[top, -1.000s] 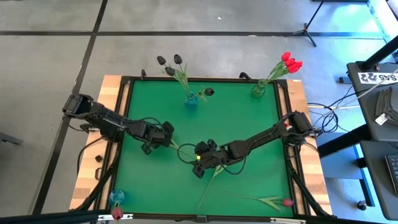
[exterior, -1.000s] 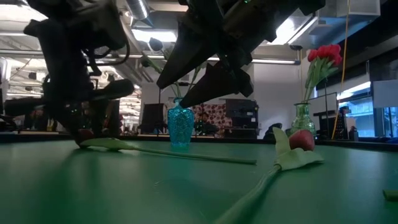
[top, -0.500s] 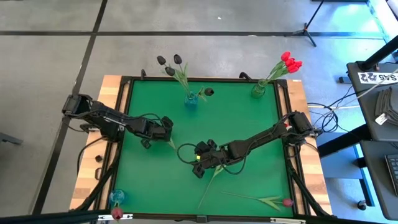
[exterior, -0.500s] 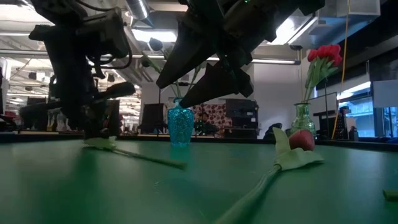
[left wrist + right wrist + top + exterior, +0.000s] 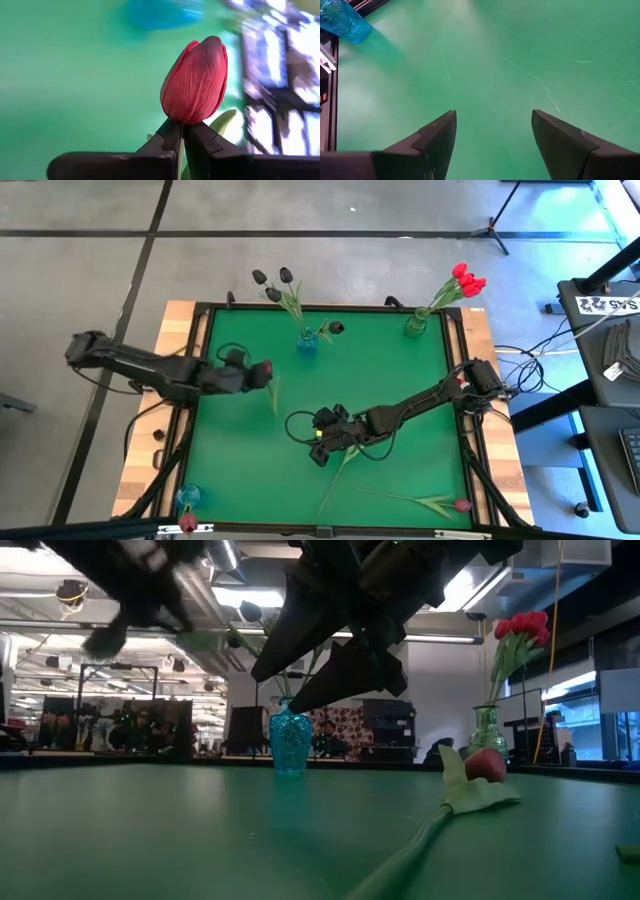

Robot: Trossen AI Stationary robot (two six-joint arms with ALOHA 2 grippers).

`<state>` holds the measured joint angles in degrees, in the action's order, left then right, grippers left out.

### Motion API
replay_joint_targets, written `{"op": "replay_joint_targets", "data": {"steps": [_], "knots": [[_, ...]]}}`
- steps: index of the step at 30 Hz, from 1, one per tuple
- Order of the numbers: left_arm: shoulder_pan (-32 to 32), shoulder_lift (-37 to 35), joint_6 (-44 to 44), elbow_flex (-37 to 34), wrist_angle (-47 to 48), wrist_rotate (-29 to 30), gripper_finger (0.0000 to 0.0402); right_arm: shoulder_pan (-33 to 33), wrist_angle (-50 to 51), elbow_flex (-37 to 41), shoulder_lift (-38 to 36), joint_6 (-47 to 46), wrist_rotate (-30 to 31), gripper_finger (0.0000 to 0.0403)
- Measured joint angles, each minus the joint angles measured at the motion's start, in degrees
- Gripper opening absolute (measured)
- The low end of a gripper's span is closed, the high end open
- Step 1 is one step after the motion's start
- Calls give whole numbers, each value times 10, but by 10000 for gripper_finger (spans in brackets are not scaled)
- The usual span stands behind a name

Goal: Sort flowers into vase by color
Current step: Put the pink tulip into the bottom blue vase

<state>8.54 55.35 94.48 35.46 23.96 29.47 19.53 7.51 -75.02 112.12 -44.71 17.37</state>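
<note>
the high view is filled by a green desk [image 5: 400,380] with a black frame and wooden side rails, set on a grey concrete floor [image 5: 80,270] crossed by dark lines. at the far edge a blue vase [image 5: 307,340] holding dark-headed flowers [image 5: 272,283] is seen, and near the far right corner a green vase [image 5: 415,326] holding red flowers [image 5: 465,280]. a second blue vase [image 5: 187,500] stands at the near left corner. in the low view a lit workshop room with ceiling lamps is seen beyond the desk.

the left gripper [image 5: 262,373] is held above the left part of the desk, near its left rail; its jaws are pressed together on the stem just under the head of a red tulip [image 5: 195,82], whose stem [image 5: 274,395] hangs below it. the right gripper [image 5: 318,448] is held low over the middle of the desk, jaws spread and holding nothing. another stem [image 5: 338,478] lies just beside it toward the near edge, and a red-headed flower [image 5: 435,503] lies by the near right corner. the far middle and much of the far right part of the green surface are left open.
</note>
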Motion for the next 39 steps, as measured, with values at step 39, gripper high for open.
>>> {"op": "replay_joint_targets", "data": {"steps": [39], "knots": [[189, -391, -665, -7, -295, -639, 9, 0, -145, 0, 0, -59, -40, 257]]}}
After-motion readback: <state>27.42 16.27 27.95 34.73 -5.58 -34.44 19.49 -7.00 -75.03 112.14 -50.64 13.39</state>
